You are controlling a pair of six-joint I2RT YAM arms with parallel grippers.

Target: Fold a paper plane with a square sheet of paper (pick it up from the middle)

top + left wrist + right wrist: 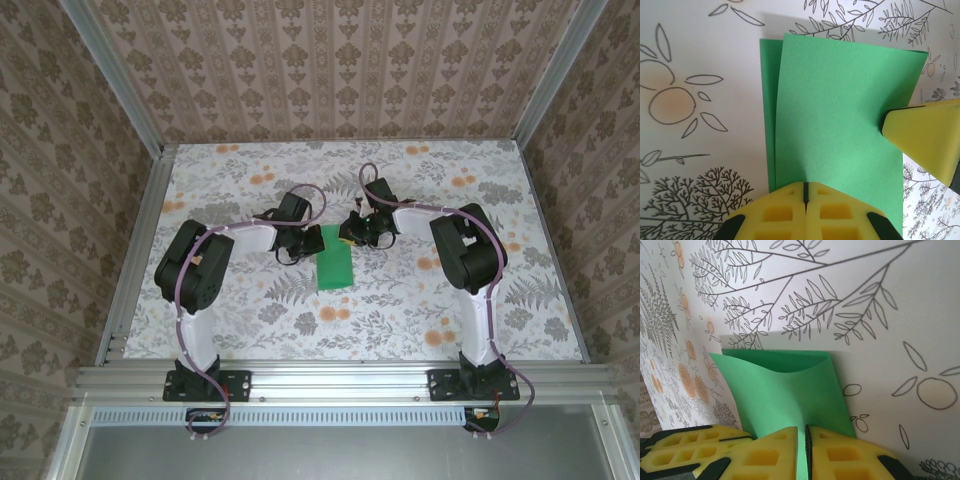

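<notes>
Your square sheet of paper point(333, 268) lies folded in half near the middle of the table point(430, 330). Its layers don't quite match: a strip of the lower one peeks out along one side. Your right gripper point(805, 452) is part open around one edge, where the top layer bows up. Your left gripper point(805, 200) is closed tight over the edge nearest it. If either one pulls sideways, the layers could slide further apart and the crease would set crooked.

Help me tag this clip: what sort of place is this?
Likely a robotics lab test cell: aluminium frame around wallpapered walls, left arm and right arm bolted at a floral tabletop, green paper between them.
</notes>
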